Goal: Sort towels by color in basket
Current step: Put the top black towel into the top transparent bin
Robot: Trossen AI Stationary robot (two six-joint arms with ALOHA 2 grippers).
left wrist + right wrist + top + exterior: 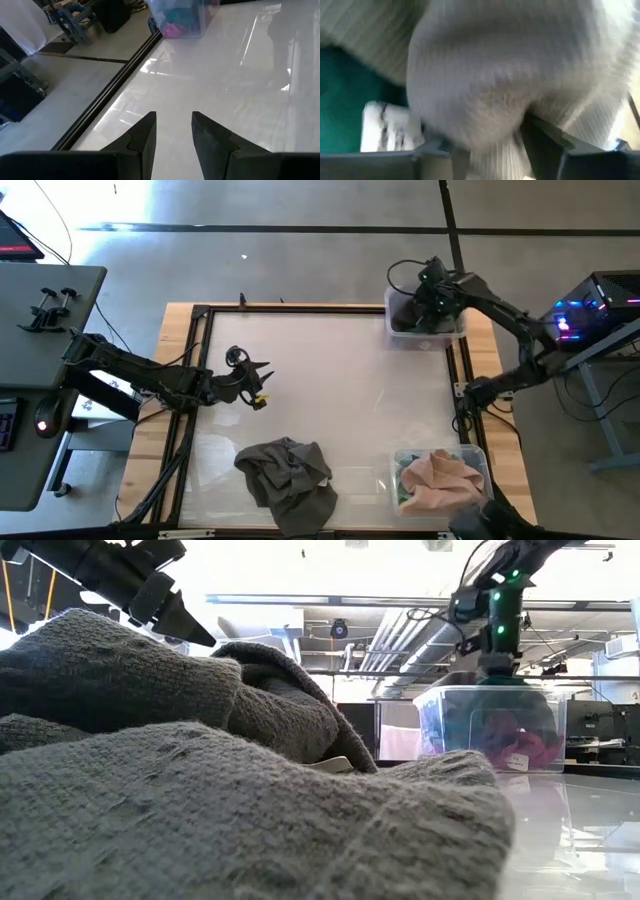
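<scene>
**Right gripper low in the far bin, grey cloth between its fingers**

The right gripper (pixel 428 305) sits down inside the clear bin (pixel 455 332) at the table's far right corner. In the right wrist view a grey ribbed towel (pixel 485 75) bulges across nearly the whole picture and lies between the 2 dark fingers (pixel 547 137). The fingers stand apart, with cloth pressed against both; whether they grip it or merely rest against it cannot be told. A teal cloth (pixel 340 110) shows beside the grey one, and in the low view magenta cloth (pixel 525 750) lies at the bottom of the same bin.

The left gripper (pixel 262 383) hangs over the white table (pixel 340 380) on its left side, well apart from every cloth. Its 2 fingers (pixel 142 137) stand parted with only bare tabletop between them, holding nothing.

A crumpled dark grey towel (pixel 290 480) lies loose on the table near the front edge, left of a second clear bin (pixel 478 455) at the front right corner. That bin holds a peach-pink towel (pixel 440 478) on top, with a strip of green cloth (pixel 403 485) at its left side.
</scene>
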